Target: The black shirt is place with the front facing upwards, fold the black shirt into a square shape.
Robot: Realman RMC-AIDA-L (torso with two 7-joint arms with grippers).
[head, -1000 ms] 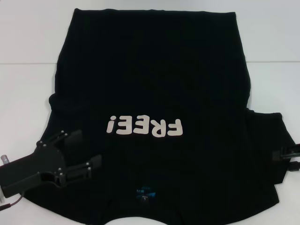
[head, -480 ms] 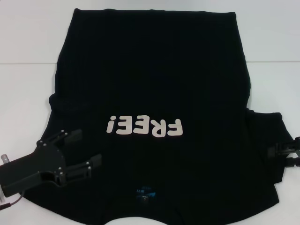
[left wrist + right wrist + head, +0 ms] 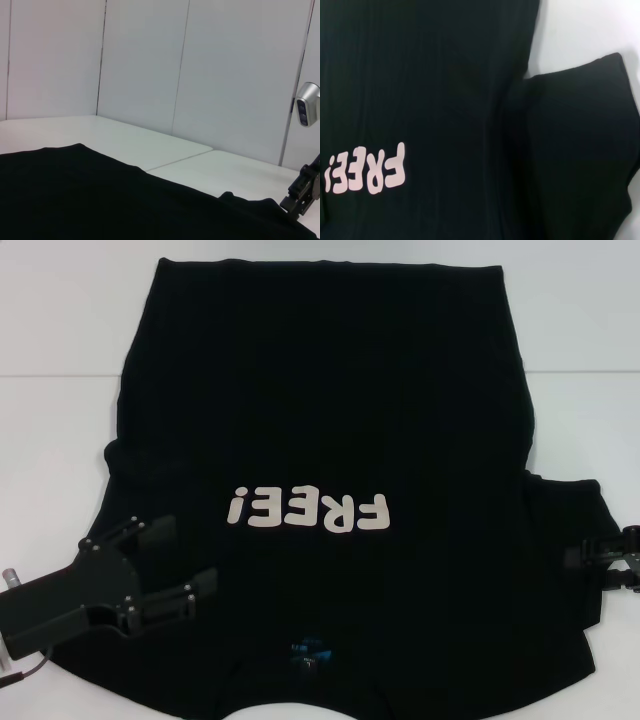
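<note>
The black shirt (image 3: 330, 410) lies flat on the white table (image 3: 55, 440), front up, hem at the far side. Its white "FREE!" print (image 3: 306, 511) reads upside down to me, and the blue neck label (image 3: 306, 650) sits near the front edge. My left gripper (image 3: 172, 562) hovers open over the shirt's near-left shoulder and sleeve. At the right edge my right gripper (image 3: 603, 568) is only partly in view, its fingers apart at the outer edge of the right sleeve (image 3: 565, 525). The right wrist view looks down on the print (image 3: 365, 167) and that sleeve (image 3: 580, 140).
Bare white table shows to the left, right and beyond the hem. In the left wrist view the shirt (image 3: 100, 200) stretches across the table towards pale wall panels (image 3: 150, 65), with the right gripper (image 3: 302, 195) on the far side.
The right gripper has slid a little inward, leftward and slightly farther away, onto the right sleeve's edge. The left arm and the shirt have not moved.
</note>
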